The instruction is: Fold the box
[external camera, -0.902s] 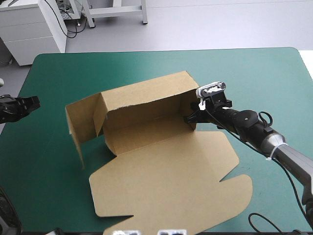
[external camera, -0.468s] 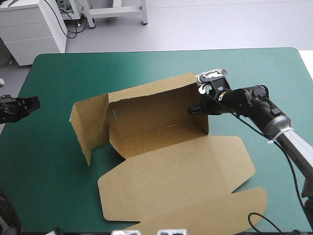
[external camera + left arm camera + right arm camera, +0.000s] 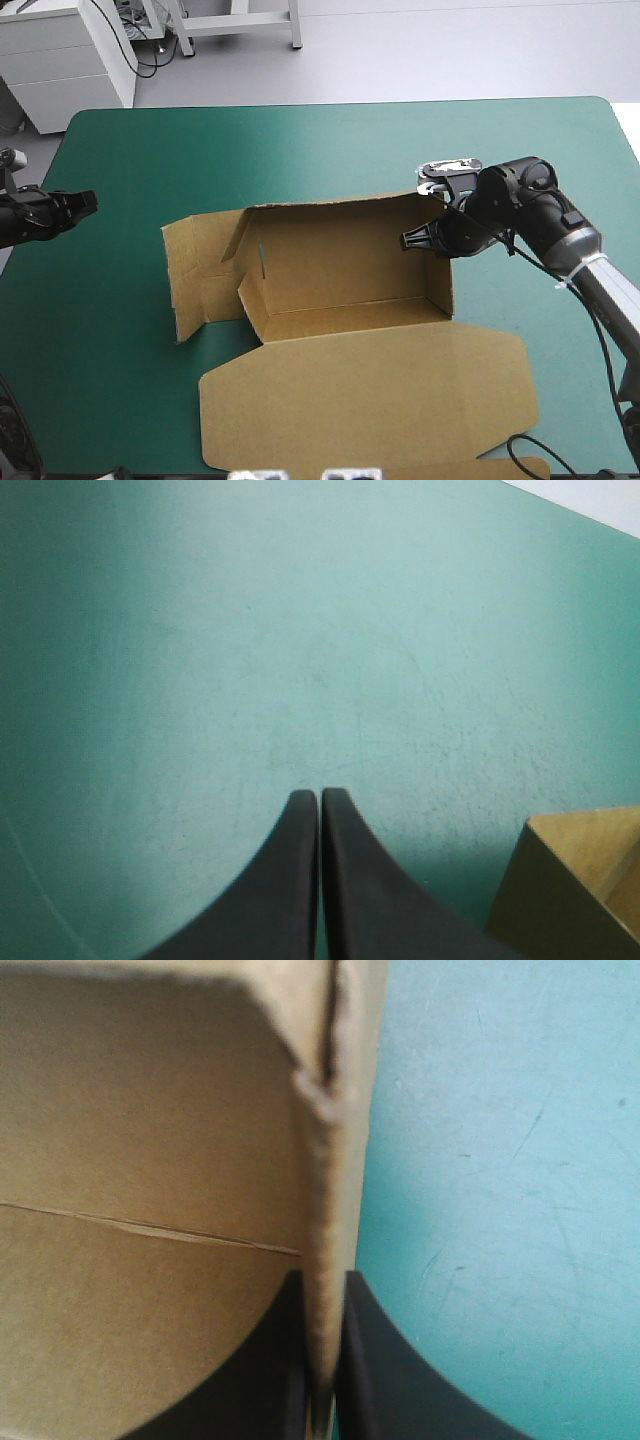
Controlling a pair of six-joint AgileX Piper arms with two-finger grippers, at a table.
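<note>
Pinched at its raised end wall by the right pincer [image 3: 405, 240], the brown box [image 3: 340, 255] is held upright on the table [image 3: 300, 150]; the left pincer [image 3: 319, 798] is closed on nothing.

The right arm [image 3: 525, 200] has bulky black rounded joint housings, then a silver-grey tube [image 3: 608, 292] wrapped with a white band [image 3: 566, 284]. The left arm [image 3: 35, 215] is black and angular. The left gripper [image 3: 320, 798] and right gripper [image 3: 320, 1276] each have two smooth matte black fingers [image 3: 285, 880] shaped like curved fins.
</note>
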